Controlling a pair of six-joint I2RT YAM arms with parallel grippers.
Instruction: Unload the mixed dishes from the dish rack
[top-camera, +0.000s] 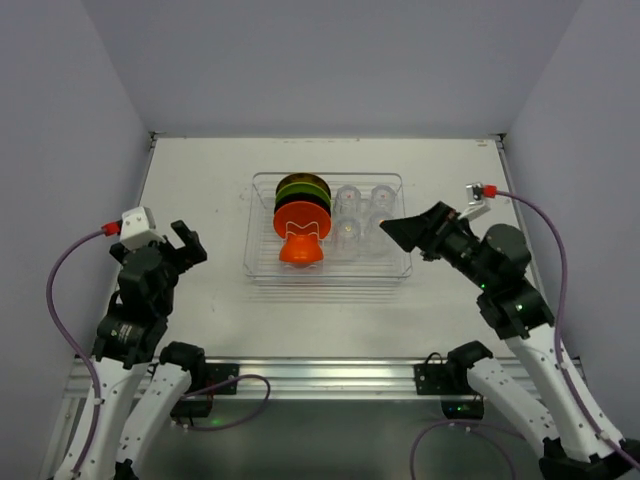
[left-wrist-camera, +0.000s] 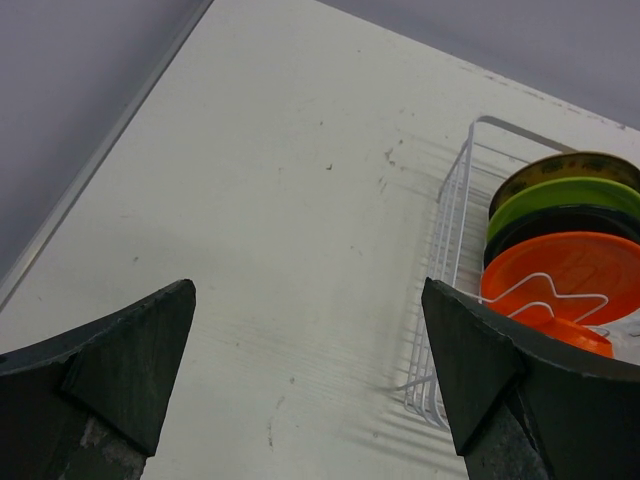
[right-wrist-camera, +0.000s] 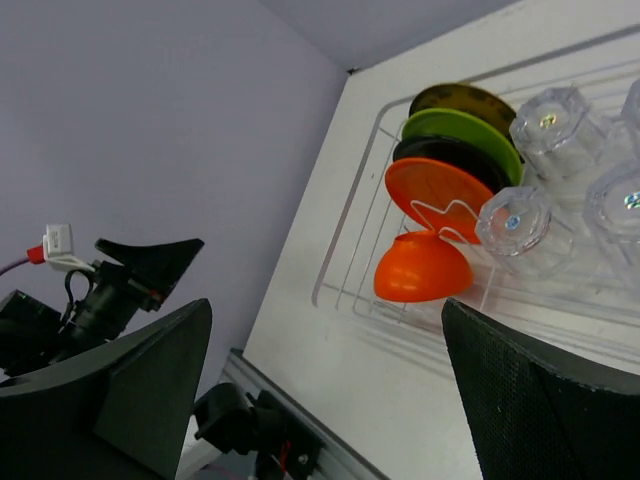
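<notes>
The clear dish rack (top-camera: 258, 268) sits mid-table. In it, on edge, stand the patterned yellow (top-camera: 303, 180), green (top-camera: 303, 192), black (top-camera: 303, 206) and orange (top-camera: 303, 222) plates, with the orange bowl (top-camera: 301, 250) tipped at their near end. Several clear glasses (top-camera: 347, 197) fill its right half. My left gripper (top-camera: 185, 240) is open and empty, left of the rack (left-wrist-camera: 445, 260). My right gripper (top-camera: 400, 230) is open and empty at the rack's right side. The right wrist view shows the bowl (right-wrist-camera: 420, 268), the orange plate (right-wrist-camera: 440, 195) and glasses (right-wrist-camera: 515, 225) ahead of its jaws.
Grey walls close the table on the left, back and right. A metal rail (top-camera: 320, 375) runs along the near edge by the arm bases. A raised lip (left-wrist-camera: 100, 160) borders the table's left side. The left arm (right-wrist-camera: 120, 275) shows in the right wrist view.
</notes>
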